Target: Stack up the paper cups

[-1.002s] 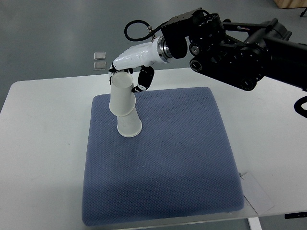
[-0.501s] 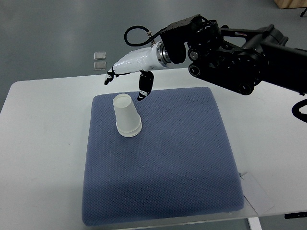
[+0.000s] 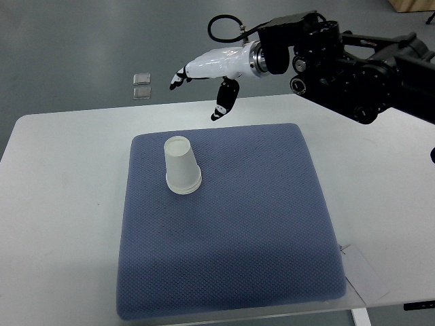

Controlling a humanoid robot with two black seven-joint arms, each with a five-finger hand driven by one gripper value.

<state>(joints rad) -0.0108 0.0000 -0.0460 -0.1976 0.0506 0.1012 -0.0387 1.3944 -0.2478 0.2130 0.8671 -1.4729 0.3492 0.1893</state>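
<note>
The surface (image 3: 61, 204) is a white tabletop with rounded corners, and it is filling most of the view from the left edge to the right edge. Beyond its far edge, the grey floor (image 3: 75, 41) is showing, smooth and bare of pattern. Two small square clear tiles (image 3: 141, 85) are lying on that floor, one just beside the other, near the far left corner of the surface.

A blue textured mat (image 3: 231, 258) is lying on the middle of the surface, and its near edge is reaching the near edge of the tabletop. The paper cups (image 3: 181, 166) are standing on the far left part of the mat, mouth down and nested into a single stack, with the flat base facing up. The stack is standing upright and nothing is touching it.

The right hand (image 3: 204, 85) is hanging in the air above the far edge of the surface, well apart from the cups, to their right and beyond them. Its fingers are spread wide and are holding nothing; the thumb is pointing down toward the mat. The black arm (image 3: 353, 68) is entering from the right edge at the top of the view.

A white sheet of paper (image 3: 367, 275) is lying at the near right corner, partly overhanging the surface edge.
</note>
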